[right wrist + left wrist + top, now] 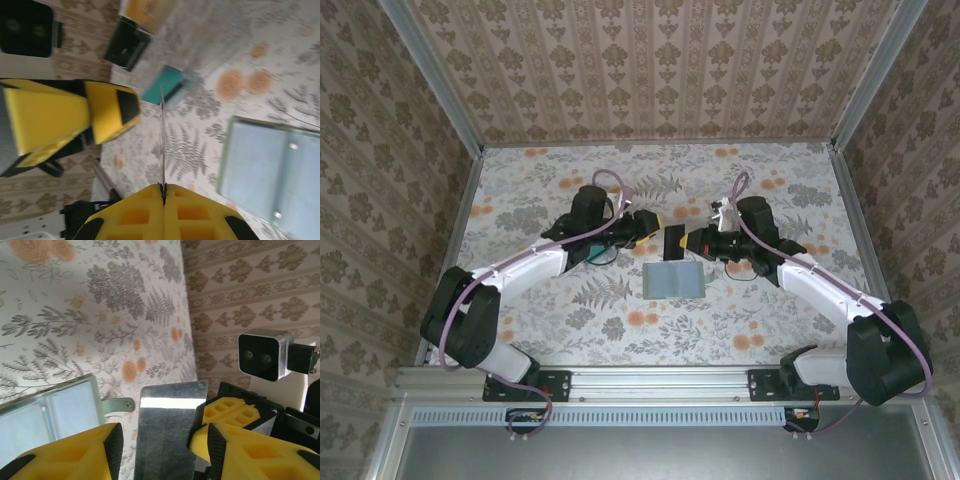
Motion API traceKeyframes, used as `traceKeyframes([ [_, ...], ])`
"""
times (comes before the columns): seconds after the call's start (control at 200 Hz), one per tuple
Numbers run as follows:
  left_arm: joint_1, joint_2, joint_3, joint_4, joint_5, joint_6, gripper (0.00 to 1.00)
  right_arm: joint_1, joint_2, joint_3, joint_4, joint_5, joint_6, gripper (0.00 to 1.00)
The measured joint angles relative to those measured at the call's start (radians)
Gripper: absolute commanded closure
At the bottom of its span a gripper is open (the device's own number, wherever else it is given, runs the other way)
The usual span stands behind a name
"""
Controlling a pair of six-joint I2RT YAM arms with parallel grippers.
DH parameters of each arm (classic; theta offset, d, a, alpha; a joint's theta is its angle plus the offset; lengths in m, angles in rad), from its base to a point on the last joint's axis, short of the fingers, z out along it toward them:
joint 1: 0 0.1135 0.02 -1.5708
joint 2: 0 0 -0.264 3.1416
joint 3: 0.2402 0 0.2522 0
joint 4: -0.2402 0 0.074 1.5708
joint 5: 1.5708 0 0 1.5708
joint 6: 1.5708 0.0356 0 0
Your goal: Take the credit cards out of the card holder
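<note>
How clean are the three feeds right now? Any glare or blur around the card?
Left wrist: a bright glare band crosses the top of the mirror-like credit card, the rest is sharp. Right wrist: the card is edge-on in the shut right pincer, with the teal item and the card holder blurred. Top external: evenly lit, sharp, no harsh shadows.

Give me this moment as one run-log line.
right gripper: shut on credit card, held above table | left gripper: open, jaws short of it | card holder: lying open on table
</note>
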Motion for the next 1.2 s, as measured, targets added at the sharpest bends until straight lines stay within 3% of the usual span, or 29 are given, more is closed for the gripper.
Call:
traceKeyframes([
  [0.255, 0.014, -0.019, -0.047, 0.117, 0.043, -0.092, 0.59, -0.016, 0.0, 0.005, 0.157, -0.06, 0.103, 1.0],
  [0.685, 0.013, -0.019, -0.095, 0.275, 0.083, -0.184, 0.82, -0.02, 0.0, -0.021, 0.246, -0.071, 0.167, 1.0],
  [0.845, 0.014, -0.02, -0.097, 0.299, 0.088, -0.198, 1.0, -0.024, 0.0, -0.022, 0.247, -0.07, 0.175, 1.0],
  [0.885, 0.014, -0.023, -0.098, 0.306, 0.089, -0.2, 1.0, -0.026, 0.0, -0.025, 0.248, -0.071, 0.178, 0.9],
  [0.935, 0.013, -0.031, -0.098, 0.305, 0.089, -0.201, 1.0, -0.026, 0.0, -0.028, 0.247, -0.071, 0.185, 0.65],
  [0.975, 0.013, -0.037, -0.098, 0.304, 0.091, -0.201, 1.0, -0.026, 0.0, -0.03, 0.245, -0.071, 0.183, 0.51],
  [1.045, 0.014, -0.057, -0.098, 0.288, 0.091, -0.19, 1.0, -0.026, 0.0, -0.034, 0.245, -0.071, 0.18, 0.38],
  [1.11, 0.02, -0.083, -0.097, 0.25, 0.091, -0.164, 1.0, -0.026, 0.0, -0.034, 0.238, -0.069, 0.175, 0.19],
  [1.2, 0.035, -0.125, -0.092, 0.151, 0.091, -0.098, 1.0, -0.026, -0.006, -0.034, 0.217, -0.065, 0.165, 0.05],
])
